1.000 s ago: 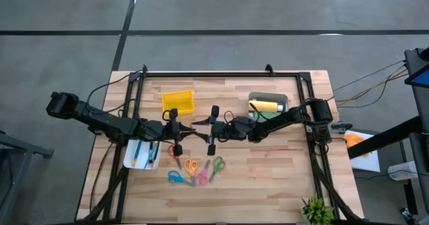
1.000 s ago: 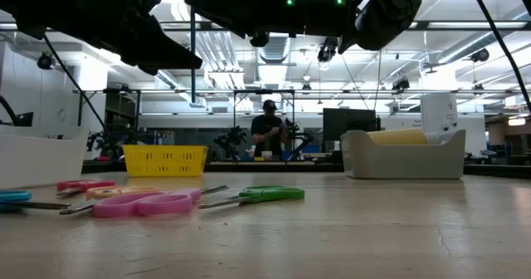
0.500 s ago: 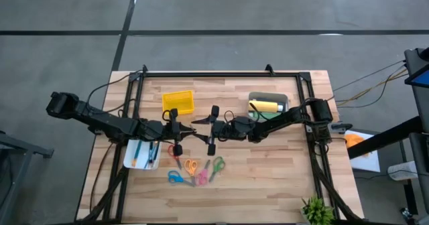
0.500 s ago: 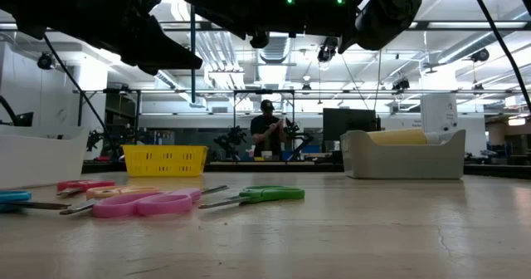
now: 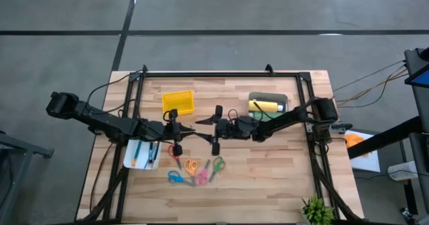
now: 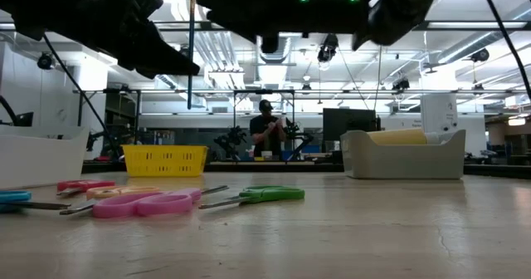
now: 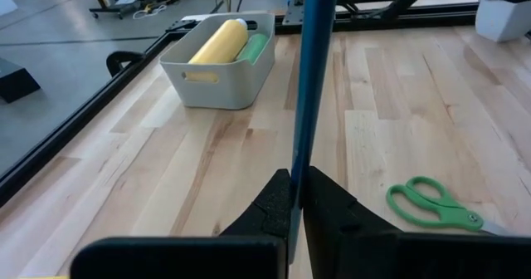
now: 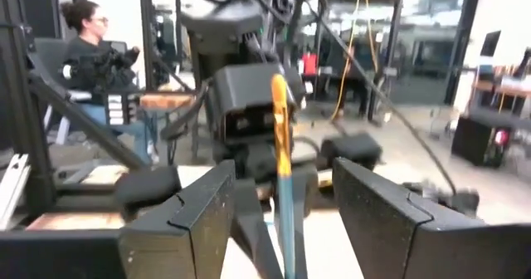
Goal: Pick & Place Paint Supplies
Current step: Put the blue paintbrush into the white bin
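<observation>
Backing off toward its own side, the right gripper (image 5: 216,126) now stands open, jaws clear either side of the brush (image 7: 311,88). Left gripper (image 7: 297,198) pinches the teal shaft upright above the tabletop (image 5: 268,165); carry it, probably to the white tray (image 5: 129,161), keeping it vertical

Two dark, jointed arms — matte black housings, thin black cables looping alongside, small green lights glowing underneath.
</observation>
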Robot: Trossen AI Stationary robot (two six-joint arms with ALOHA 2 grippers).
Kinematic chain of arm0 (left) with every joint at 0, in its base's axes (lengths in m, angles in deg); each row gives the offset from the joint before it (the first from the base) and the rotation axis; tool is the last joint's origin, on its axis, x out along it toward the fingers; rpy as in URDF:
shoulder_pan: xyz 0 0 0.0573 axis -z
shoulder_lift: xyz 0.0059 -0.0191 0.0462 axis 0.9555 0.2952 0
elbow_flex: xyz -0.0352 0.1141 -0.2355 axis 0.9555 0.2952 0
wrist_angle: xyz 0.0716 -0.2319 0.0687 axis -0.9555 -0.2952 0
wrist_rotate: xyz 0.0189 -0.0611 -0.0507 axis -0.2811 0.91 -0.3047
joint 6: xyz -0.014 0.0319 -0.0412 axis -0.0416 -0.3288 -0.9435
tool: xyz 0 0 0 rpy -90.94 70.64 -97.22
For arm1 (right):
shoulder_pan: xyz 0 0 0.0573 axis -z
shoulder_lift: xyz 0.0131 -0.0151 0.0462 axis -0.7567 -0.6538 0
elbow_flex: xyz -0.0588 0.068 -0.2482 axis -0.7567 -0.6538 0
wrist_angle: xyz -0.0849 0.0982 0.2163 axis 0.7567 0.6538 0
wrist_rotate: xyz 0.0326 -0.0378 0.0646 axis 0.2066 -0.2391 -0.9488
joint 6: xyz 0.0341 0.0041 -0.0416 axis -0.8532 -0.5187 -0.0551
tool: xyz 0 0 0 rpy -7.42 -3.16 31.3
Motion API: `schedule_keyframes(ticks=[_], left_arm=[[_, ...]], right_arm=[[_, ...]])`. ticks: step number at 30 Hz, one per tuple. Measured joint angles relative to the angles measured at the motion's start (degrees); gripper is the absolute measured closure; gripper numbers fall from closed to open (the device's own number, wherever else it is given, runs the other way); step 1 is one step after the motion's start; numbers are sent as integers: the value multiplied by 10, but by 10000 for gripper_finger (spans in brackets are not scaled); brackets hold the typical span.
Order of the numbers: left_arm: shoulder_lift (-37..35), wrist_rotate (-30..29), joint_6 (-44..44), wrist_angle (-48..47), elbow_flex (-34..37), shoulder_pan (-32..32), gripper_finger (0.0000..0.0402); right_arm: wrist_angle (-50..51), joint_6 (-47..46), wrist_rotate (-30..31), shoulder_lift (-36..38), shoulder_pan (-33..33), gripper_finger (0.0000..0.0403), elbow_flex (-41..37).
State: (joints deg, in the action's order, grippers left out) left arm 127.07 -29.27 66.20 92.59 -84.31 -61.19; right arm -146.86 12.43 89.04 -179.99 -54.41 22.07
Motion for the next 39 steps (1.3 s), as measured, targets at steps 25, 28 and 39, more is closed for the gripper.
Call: schedule_keyframes(ticks=[25,28,39], left_arm=[[-1,-12,-13,-21,-5,0,388],[-1,-12,-67,-108,-38,-1,388],[0,30,-508,-789,-331,0,388]], right_arm=[[662,-182,0,270,-1,202,-64],[663,-173,0,261,-1,202,-64],[663,-171,0,245,-1,202,-64]])
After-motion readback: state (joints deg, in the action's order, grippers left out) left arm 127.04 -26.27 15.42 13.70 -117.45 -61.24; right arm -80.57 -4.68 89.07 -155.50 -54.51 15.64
